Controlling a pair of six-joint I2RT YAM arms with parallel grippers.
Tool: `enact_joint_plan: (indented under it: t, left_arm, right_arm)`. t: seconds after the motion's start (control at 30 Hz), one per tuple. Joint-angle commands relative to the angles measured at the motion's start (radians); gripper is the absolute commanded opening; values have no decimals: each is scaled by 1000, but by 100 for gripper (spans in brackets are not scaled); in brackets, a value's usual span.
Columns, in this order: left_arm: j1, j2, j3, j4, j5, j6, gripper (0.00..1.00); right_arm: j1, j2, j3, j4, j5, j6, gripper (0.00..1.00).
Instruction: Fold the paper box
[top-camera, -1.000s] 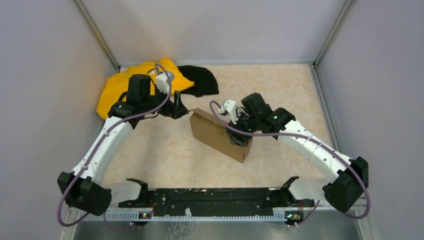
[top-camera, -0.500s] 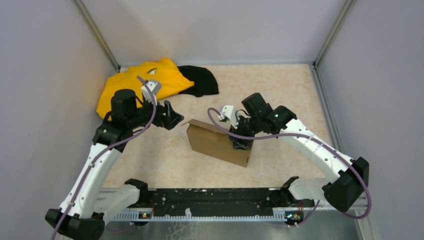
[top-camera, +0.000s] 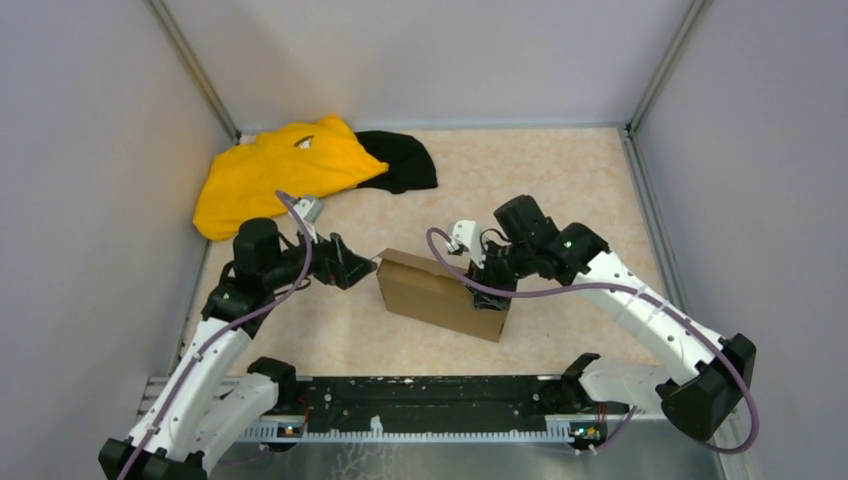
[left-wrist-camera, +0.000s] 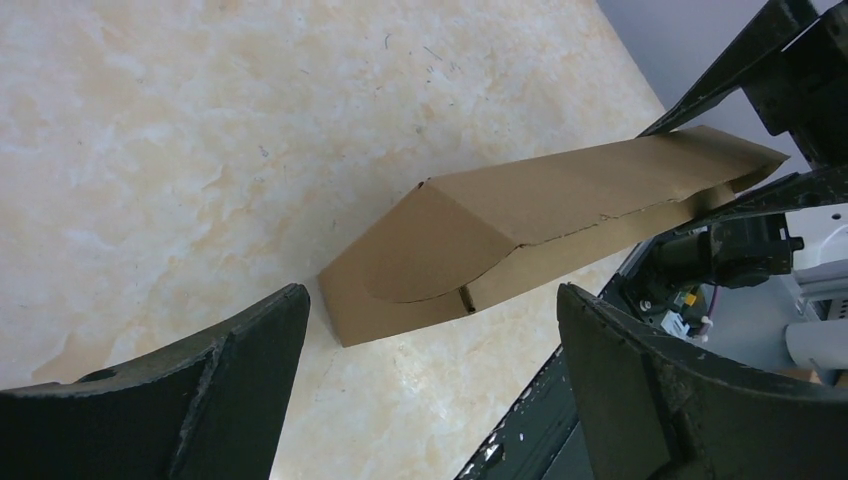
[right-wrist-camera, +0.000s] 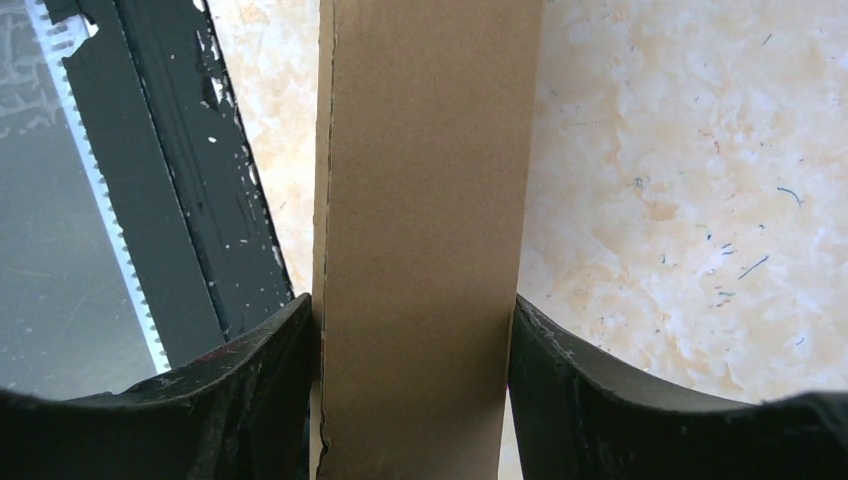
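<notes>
At the upper left of the top view a yellow cloth (top-camera: 275, 170) lies crumpled on the pale marbled worktop (top-camera: 580, 180). A black cloth (top-camera: 405, 160) touches its right edge.

Below them the left arm reaches in from the lower left corner. The left pincer (top-camera: 360, 268) stands wide and holds nothing, its tips just beside the upper left corner of the paper box (top-camera: 440, 295); whether they touch it I cannot tell. In the left wrist view the two dark fingers (left-wrist-camera: 200, 390) fill the lower corners of the frame. The box's near end, with a rounded flap tucked into it, shows beyond the gap between them. From there the box runs off toward the upper right of that frame, with a long top flap that has a rough edge.

The box is held above the worktop a little below the middle of the top view. Its long side slants from upper left to lower right, and a broad face is turned toward the near edge. Every face in view is plain brown cardboard.

At the box's right end the right pincer (top-camera: 490, 290) comes down from the right arm and is clamped on the cardboard. In the right wrist view both fingers (right-wrist-camera: 620, 380) press against a brown strip of the box that runs up the middle of the frame. The black rail (right-wrist-camera: 190, 170) at the near edge shows to its left.
</notes>
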Motion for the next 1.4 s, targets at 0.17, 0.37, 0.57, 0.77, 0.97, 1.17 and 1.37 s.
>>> enact_joint_plan:
  t: [0.17,0.37,0.57,0.77,0.97,1.17,1.37]
  left_arm:
    - [2,-64,-7,100,17,43,90]
    - [0,-12,12,58,41,91,61]
    - [-41,6,21,15,-42,142,63]
    - [-61,43,31,-3,-26,153,63]
    - [-82,93,58,-26,-49,172,61]
    - [-98,132,103,-38,-87,184,56]
    - [-100,159,120,-48,-91,188,55]
  right_arm:
    - [13,-25,-5,6,-5,27,24]
    - [12,-11,6,-3,-5,33,23]
    - [13,-11,8,-4,-1,36,23]
    - [13,1,14,-5,4,36,23]
    - [12,12,22,-4,3,38,22]
    - [12,21,13,9,-3,40,22]
    - [13,36,14,16,-8,39,22]
